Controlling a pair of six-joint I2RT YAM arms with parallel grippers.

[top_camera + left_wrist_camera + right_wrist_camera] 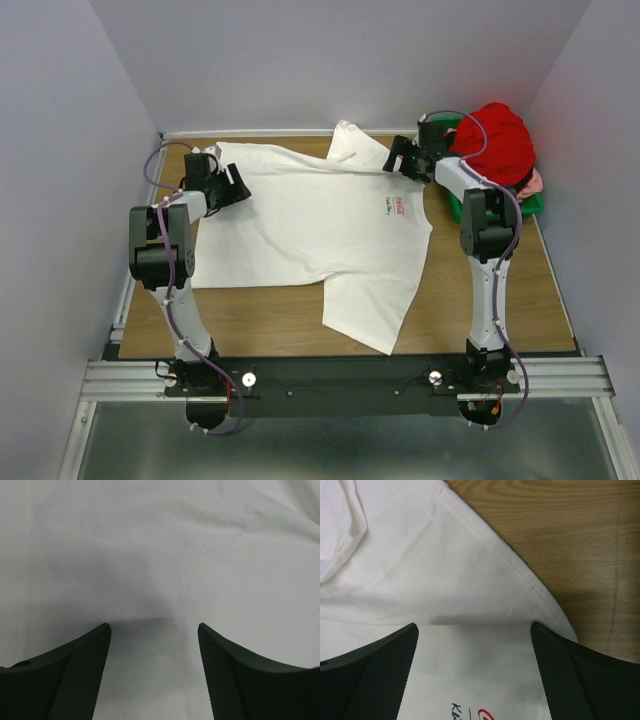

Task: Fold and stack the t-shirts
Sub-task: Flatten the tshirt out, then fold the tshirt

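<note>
The white t-shirt (pixel 320 220) lies spread on the tabletop (pixel 270 322). The left gripper (pixel 155 630) and right gripper (pixel 475 627) hang spread above it, holding nothing. Closing unevenly could catch only one layer, bunching the cloth and skewing the fold.

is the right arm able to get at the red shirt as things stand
Probably yes: the red shirt lies uncovered on top in the bin, beside the right gripper, which is open and empty.

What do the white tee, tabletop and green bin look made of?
White t-shirt: soft matte knit cloth, likely cotton; it wrinkles and has a stitched hem. Tabletop: wood or wood-look laminate, low sheen; grain lines show. Green bin: smooth, probably plastic; only its rim shows.
</note>
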